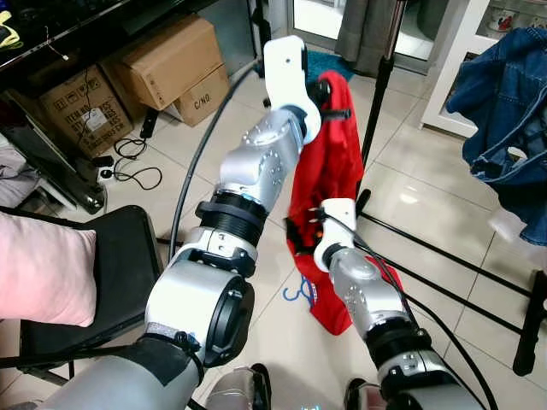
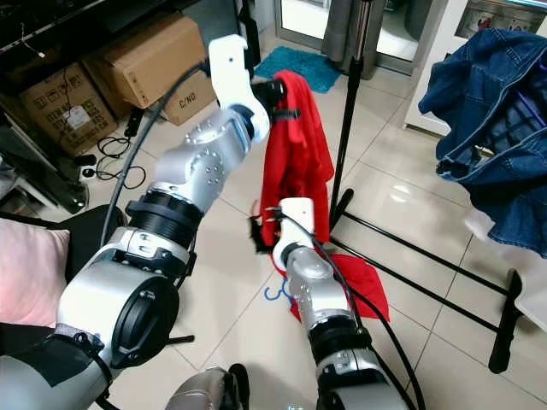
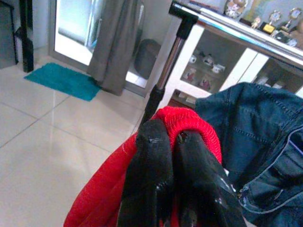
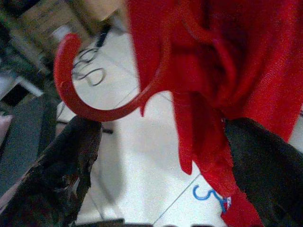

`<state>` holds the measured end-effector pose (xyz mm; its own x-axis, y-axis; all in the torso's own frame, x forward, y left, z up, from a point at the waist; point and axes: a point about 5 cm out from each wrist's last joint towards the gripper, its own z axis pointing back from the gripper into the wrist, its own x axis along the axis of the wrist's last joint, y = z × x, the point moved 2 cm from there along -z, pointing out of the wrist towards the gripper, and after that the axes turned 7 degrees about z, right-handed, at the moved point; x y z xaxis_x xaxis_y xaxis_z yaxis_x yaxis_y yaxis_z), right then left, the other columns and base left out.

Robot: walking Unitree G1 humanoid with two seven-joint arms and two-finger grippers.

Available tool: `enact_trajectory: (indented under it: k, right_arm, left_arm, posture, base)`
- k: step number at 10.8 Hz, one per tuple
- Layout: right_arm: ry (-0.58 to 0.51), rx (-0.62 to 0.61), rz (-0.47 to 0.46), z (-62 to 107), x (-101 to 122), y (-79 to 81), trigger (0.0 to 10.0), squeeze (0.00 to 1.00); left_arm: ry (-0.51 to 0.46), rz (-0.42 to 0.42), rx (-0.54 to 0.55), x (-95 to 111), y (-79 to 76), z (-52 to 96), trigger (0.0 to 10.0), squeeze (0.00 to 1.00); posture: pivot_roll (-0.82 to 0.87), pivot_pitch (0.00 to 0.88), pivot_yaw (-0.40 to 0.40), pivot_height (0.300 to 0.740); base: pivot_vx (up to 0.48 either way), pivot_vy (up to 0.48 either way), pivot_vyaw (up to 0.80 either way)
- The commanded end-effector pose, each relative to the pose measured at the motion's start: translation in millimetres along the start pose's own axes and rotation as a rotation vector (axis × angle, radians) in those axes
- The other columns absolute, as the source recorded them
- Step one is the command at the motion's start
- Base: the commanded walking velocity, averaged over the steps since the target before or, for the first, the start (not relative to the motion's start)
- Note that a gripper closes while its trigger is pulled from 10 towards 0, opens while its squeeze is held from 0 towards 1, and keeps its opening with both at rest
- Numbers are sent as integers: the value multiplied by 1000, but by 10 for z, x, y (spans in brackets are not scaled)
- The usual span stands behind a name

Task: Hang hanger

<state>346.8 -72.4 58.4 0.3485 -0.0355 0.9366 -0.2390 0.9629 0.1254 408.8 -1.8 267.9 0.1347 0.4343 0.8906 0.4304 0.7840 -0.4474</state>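
Only the left gripper holds the soft, floppy red garment (image 1: pixel 325 162); left gripper (image 3: pixel 177 142) fingers pinch its collar; right gripper (image 4: pixel 156 156) fingers seemingly spread beside the stiff hanger hook (image 4: pixel 85 99), the better grip.

Below me, a glossy pale tiled floor (image 1: pixel 256 342) carries brown cardboard boxes (image 1: pixel 171 60), a teal mat (image 2: pixel 295 64), tangled black cables (image 1: pixel 132 162), a black rack base (image 2: pixel 427 256), and a small blue hook (image 2: pixel 278 293).

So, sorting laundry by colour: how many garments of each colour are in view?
Red knit garment, held up by the left gripper: 1
Blue denim jacket on the rack: 1
Total: 2
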Motion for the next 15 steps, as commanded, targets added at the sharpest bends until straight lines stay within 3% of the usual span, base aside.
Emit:
enact_trajectory:
  k: [1,2,3,4,5,6,8,9,10,12,13,14,15]
  right_arm:
    - [-17,-25,-44,-13,28,6,10000,1000]
    - [-64,-72,-181,-2,83,-80,10000,722]
    - [-95,-114,-256,12,109,-147,10000,0]
    - [-92,-191,-313,26,78,-255,10000,0]
    - [-71,-245,-305,37,29,-350,10000,0]
    - [-59,-247,-239,40,9,-370,10000,0]
    - [-93,-195,-143,16,75,-266,10000,0]
    - [-131,-120,-81,24,144,-177,10000,0]
    - [-152,-73,-30,120,141,-230,10000,0]
    - [-110,-3,149,546,-85,-562,10000,0]
    - [-116,32,163,715,-134,-607,10000,1000]
    - [-106,59,171,849,-183,-603,10000,1000]
    - [-87,88,209,984,-245,-559,10000,1000]
  left_arm:
    - [31,61,-48,-193,-234,7,0,0]
    - [34,68,-46,-206,-234,13,0,0]
    - [35,72,-40,-211,-228,18,0,0]
    - [33,75,-30,-207,-210,20,0,0]
    - [32,79,-23,-203,-201,22,0,0]
    - [33,84,-24,-201,-203,25,0,0]
    - [32,89,-35,-192,-231,29,0,0]
    - [22,39,-51,-187,-218,36,0,0]
    - [10,-57,-36,-186,-46,72,0,0]
    - [97,-160,89,-399,618,297,0,0]
    - [123,-165,123,-502,819,412,0,0]
    - [158,-223,66,-605,910,520,0,0]
    - [266,-301,-47,-815,998,702,0,0]
  posture:
    - [24,178,148,740]
    - [24,178,148,740]
    - [24,180,149,740]
    - [24,180,149,740]
    - [24,180,149,740]
    - [24,180,149,740]
    - [26,180,156,740]
    - [21,169,151,740]
    - [12,150,145,740]
    - [-20,104,144,740]
    - [-41,76,155,740]
    - [-54,58,161,740]
    - [-80,24,167,740]
  base:
    - [0,0,0]
    - [0,0,0]
    - [0,0,0]
    - [0,0,0]
    - [0,0,0]
    - [0,0,0]
    - [0,0,0]
    - [0,0,0]
    - [0,0,0]
    - [0,0,0]
    - [0,0,0]
    - [0,0,0]
    - [0,0,0]
